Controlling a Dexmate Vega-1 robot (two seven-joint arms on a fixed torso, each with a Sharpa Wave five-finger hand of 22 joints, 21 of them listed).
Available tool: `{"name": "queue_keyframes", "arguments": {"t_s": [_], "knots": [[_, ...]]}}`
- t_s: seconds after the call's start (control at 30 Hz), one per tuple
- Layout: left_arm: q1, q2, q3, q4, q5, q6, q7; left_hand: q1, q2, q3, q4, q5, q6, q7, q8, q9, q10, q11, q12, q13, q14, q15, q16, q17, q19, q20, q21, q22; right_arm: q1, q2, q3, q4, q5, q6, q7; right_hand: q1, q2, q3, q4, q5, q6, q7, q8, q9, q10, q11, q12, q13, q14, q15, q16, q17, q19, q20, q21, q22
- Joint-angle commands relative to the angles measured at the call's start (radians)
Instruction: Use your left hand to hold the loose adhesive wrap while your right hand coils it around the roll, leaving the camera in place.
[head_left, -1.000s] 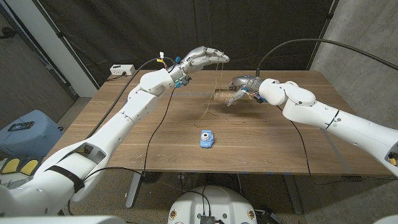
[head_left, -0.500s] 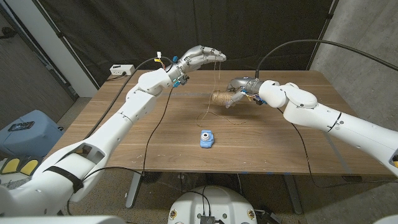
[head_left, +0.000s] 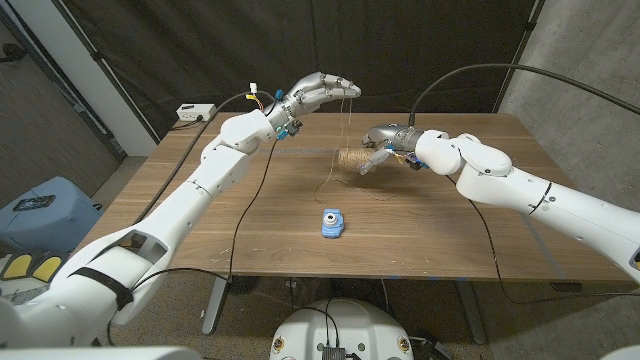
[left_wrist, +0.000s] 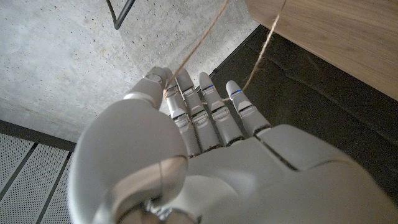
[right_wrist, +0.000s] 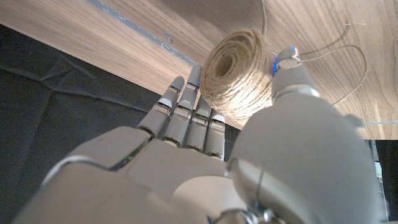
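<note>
L hand (head_left: 322, 92) holds twine (head_left: 347, 120) aloft; R hand (head_left: 382, 140) grips roll (head_left: 351, 158)

The table (head_left: 420, 225) is wood, brown with a visible grain and a dull sheen; the roll (right_wrist: 238, 73) is rough, fibrous tan twine, matt and hairy at its edges; the loose strand (head_left: 347, 125) rising from the roll looks the same coarse fibre; the left hand (left_wrist: 186, 162) and right hand (right_wrist: 249, 155) look like smooth silver-grey plastic with a satin gloss; the camera (head_left: 332, 222), nearer the robot than the roll, is glossy blue plastic.
</note>
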Motion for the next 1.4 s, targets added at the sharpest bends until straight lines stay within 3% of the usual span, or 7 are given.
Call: {"name": "queue_keyframes", "arguments": {"t_s": [0.03,0.67,1.4], "knots": [[-0.016,-0.005,0.001,0.024,0.004,-0.005,-0.001,-0.001,0.007,0.000,-0.001,0.009,-0.001,-0.001,-0.004,0.003,-0.002,-0.005,0.000,0.004,-0.005,-0.001,-0.001,0.002,0.008,0.004,0.006,0.005,-0.003,0.000,0.003,-0.008,0.001,0.016,-0.002,0.068,0.115,0.006,0.002,0.006,0.149,-0.138,0.006,0.003,0.140,-0.131,0.004,0.004,0.007,-0.151,-0.005,0.002,0.010,0.000,0.002,0.003],[-0.053,-0.027,0.009,0.101,0.009,-0.027,-0.018,-0.001,0.008,-0.001,0.000,0.010,-0.002,-0.001,-0.006,0.003,-0.004,-0.008,-0.005,0.009,-0.008,-0.001,-0.002,0.004,0.006,0.003,0.005,0.005,0.001,0.000,0.011,-0.005,0.008,0.044,-0.007,0.067,0.115,0.006,0.003,0.007,0.149,-0.138,0.005,0.003,0.141,-0.132,0.002,0.005,0.009,-0.151,-0.008,0.003,0.009,0.000,0.002,0.003],[-0.081,-0.041,0.018,0.159,0.022,-0.045,-0.019,-0.001,0.008,-0.002,0.000,0.010,-0.005,-0.003,-0.008,0.004,-0.006,-0.004,-0.009,0.013,-0.009,0.000,-0.004,0.005,0.005,0.003,0.004,0.005,-0.036,-0.050,0.059,-0.066,0.055,0.098,-0.032,0.069,0.115,0.005,0.001,0.007,0.151,-0.138,0.005,0.003,0.143,-0.131,0.001,0.006,0.007,-0.151,-0.011,0.006,0.009,0.000,0.001,0.003]]}}
